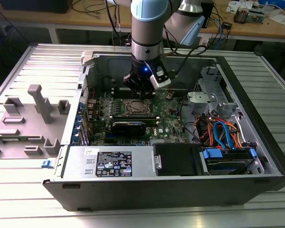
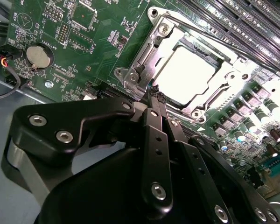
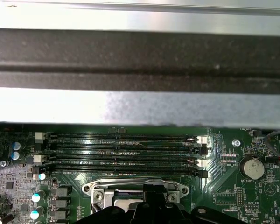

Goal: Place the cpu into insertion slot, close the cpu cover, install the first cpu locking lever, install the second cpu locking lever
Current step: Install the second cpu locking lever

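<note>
While the gripper (image 2: 158, 99) hangs low inside the open case (image 1: 256, 133), its fingers (image 2: 155, 140) sit pressed together to a narrow tip, holding nothing that I can see. In the second wrist view that tip sits right at the near edge of the socket, at or just above the metal frame; contact cannot be told.

Straight beyond the tip lies the cpu (image 2: 189, 77), flat in the insertion slot (image 2: 172, 100), its bright top showing through the window of the cpu cover (image 2: 147, 53). Cover looks down over the chip. A thin lever (image 2: 210, 35) runs along the far side of the frame, parallel to the memory slots (image 3: 123, 151); whether it is latched I cannot tell.

In the exterior view the gripper (image 1: 143, 85) stands nearly vertical over the socket (image 1: 133, 108), with the black card (image 1: 128, 127) just past it toward the viewer. Room is tight: memory slots crowd the far side, capacitors (image 2: 245, 133) one flank, a coin battery (image 2: 39, 56) well off the other. Green board (image 2: 98, 28) all round, flat and hard. Cables (image 1: 218, 130) lie well apart, toward the exterior view's right.
</note>
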### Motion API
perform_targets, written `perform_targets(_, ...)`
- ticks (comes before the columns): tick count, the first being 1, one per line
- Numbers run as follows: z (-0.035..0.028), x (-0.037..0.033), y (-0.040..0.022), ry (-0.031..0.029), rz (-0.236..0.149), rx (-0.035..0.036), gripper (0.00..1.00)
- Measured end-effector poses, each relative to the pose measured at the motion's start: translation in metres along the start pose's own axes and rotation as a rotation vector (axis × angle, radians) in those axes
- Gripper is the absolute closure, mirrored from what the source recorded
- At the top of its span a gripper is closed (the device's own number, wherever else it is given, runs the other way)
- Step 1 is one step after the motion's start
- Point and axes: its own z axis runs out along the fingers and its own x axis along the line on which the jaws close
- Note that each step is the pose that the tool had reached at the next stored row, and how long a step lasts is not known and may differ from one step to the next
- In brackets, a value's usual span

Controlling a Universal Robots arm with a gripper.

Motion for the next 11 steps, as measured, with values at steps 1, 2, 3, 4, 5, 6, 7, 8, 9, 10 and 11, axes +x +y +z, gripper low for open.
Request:
perform_targets(1, 0.0000, 0.0000, 0.0000, 0.0001, 0.000, -0.0001, 0.89)
perform_targets(2, 0.0000, 0.0000, 0.0000, 0.0001, 0.000, -0.0001, 0.89)
perform_targets(3, -0.0002, 0.0000, 0.0000, 0.0001, 0.000, 0.0000, 0.89)
perform_targets(4, -0.0010, 0.0001, 0.0000, 0.0002, 0.000, 0.0002, 0.89)
perform_targets(5, -0.0028, 0.0000, 0.0002, 0.0001, 0.000, 0.0000, 0.89)
perform_targets(6, -0.0036, 0.0000, 0.0003, 0.0000, 0.000, 0.0000, 0.89)
perform_targets(7, -0.0036, 0.0000, 0.0003, -0.0005, 0.000, -0.0001, 0.89)
perform_targets(8, -0.0036, 0.0000, 0.0003, -0.0009, 0.000, -0.0002, 0.89)
perform_targets(9, -0.0036, 0.0000, 0.0003, -0.0011, 0.000, 0.0000, 0.89)
perform_targets(10, -0.0036, 0.0000, 0.0002, -0.0011, 0.000, 0.0005, 0.89)
perform_targets(11, -0.0037, 0.0001, -0.0002, -0.0010, 0.000, 0.0012, 0.89)
